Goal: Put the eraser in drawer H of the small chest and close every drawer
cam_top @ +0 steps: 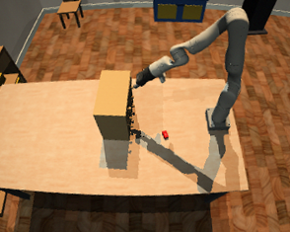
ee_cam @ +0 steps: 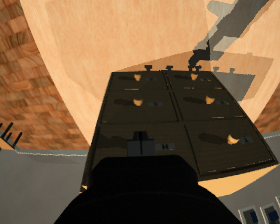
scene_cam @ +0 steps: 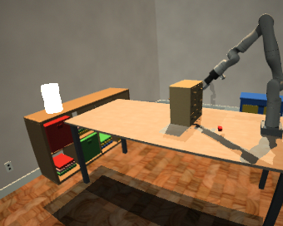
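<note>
The wooden chest [cam_top: 111, 125] [scene_cam: 180, 105] [ee_cam: 232, 186] stands upright, its drawer front facing the arm's base. In the wrist view the drawer marked H [ee_cam: 112, 136] is in the top row, left; it and the other drawers look about flush, though my gripper hides part of it. My gripper [cam_top: 134, 86] [scene_cam: 204, 86] [ee_cam: 140, 139] is shut, with its tips at the front of drawer H beside the H label [ee_cam: 165, 146]. They hide that drawer's knob; no held thing shows. A small red block [cam_top: 165, 134] [scene_cam: 220, 128] lies on the table; it may be the eraser, but is too small to tell.
The table [cam_top: 44, 142] [scene_cam: 137, 129] carries the chest and the arm's base [cam_top: 218, 119] [scene_cam: 271, 128]. The block lies between chest and base. Other drawer knobs [ee_cam: 137, 102] [ee_cam: 232, 139] stick out near my fingers. Shelves and a blue cabinet [cam_top: 181, 1] stand off the table.
</note>
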You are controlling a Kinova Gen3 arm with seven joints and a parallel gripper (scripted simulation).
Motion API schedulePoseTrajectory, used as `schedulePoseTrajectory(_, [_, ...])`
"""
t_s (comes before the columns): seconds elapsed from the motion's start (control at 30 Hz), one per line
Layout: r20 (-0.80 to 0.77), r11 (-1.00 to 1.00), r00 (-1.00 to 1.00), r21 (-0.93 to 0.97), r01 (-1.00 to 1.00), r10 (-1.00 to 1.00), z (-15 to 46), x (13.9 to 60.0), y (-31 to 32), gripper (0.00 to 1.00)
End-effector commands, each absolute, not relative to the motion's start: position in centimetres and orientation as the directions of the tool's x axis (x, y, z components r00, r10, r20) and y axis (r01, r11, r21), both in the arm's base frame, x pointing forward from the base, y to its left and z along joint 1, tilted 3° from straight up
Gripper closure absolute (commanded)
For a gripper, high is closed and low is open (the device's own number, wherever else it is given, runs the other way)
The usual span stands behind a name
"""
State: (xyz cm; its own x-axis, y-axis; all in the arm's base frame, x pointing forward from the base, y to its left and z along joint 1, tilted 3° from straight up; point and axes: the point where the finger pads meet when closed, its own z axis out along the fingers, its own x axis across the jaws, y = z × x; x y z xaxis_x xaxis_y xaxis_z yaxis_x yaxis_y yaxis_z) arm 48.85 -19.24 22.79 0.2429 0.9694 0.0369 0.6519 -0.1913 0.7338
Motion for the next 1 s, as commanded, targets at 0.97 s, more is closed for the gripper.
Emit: schedulePoseTrajectory(0.97, [0.039, -0.19, 0.24, 0.733, 0.653, 0.97, 22.6, 43.8, -17.8, 1.0])
